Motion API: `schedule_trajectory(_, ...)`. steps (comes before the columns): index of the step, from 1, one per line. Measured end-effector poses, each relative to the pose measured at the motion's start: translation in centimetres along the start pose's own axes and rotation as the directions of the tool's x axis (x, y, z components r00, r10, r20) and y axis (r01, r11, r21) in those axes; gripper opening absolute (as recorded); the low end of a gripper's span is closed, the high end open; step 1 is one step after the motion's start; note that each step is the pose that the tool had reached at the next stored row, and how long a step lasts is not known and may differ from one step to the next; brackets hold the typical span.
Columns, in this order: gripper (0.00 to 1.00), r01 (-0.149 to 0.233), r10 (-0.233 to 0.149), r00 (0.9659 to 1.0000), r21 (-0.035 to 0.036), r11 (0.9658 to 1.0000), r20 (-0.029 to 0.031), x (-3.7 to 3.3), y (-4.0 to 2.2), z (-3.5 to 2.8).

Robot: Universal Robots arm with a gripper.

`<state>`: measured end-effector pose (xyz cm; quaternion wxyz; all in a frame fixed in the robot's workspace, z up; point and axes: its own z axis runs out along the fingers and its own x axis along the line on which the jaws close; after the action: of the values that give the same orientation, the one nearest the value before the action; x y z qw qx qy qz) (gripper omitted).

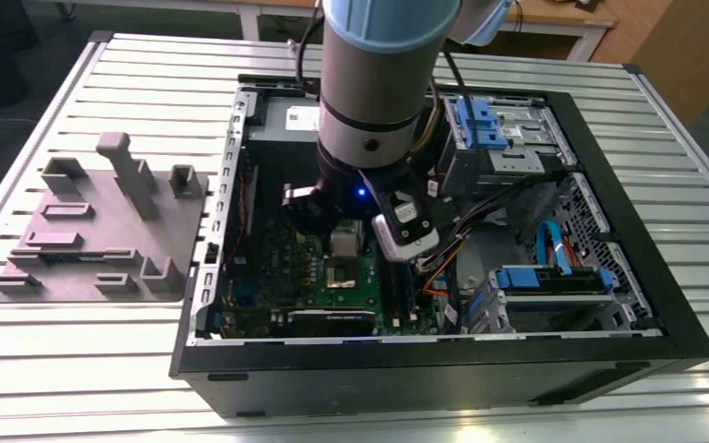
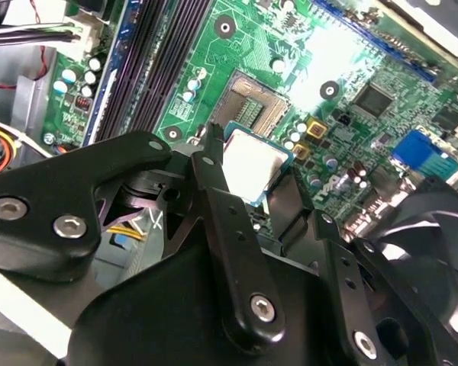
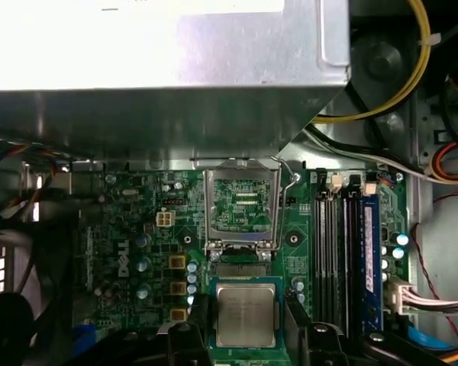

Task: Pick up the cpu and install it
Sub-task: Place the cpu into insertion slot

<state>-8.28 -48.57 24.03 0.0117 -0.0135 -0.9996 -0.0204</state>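
The cpu [image 3: 246, 313], a small square chip with a pale metal top, sits between two black fingers [image 3: 198, 316] of my gripper [image 3: 246, 326], which is shut on it. It hangs just above the green motherboard [image 3: 137, 221], right beside the open metal socket frame [image 3: 240, 210]. In the second wrist view the cpu [image 2: 253, 160] shows between the fingertips [image 2: 208, 156], with the socket [image 2: 248, 110] just beyond it. In the exterior view my gripper [image 1: 344, 245] reaches down into the open computer case [image 1: 453, 355], over the motherboard [image 1: 318, 286].
A large grey box [image 3: 160, 69] stands along the board's edge beyond the socket. Black memory slots [image 3: 340, 244] run beside the socket. Cable bundles [image 3: 412, 69] and blue drive bays [image 1: 552, 281] fill the case's other half. A grey fixture tray [image 1: 96, 231] lies on the slatted table.
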Motion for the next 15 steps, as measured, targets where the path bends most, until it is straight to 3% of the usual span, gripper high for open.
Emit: schedule_trajectory(15, 0.47, -0.001, 0.001, 1.0000, 0.0001, 1.0000, 0.0000, -0.10, -0.29, 2.55)
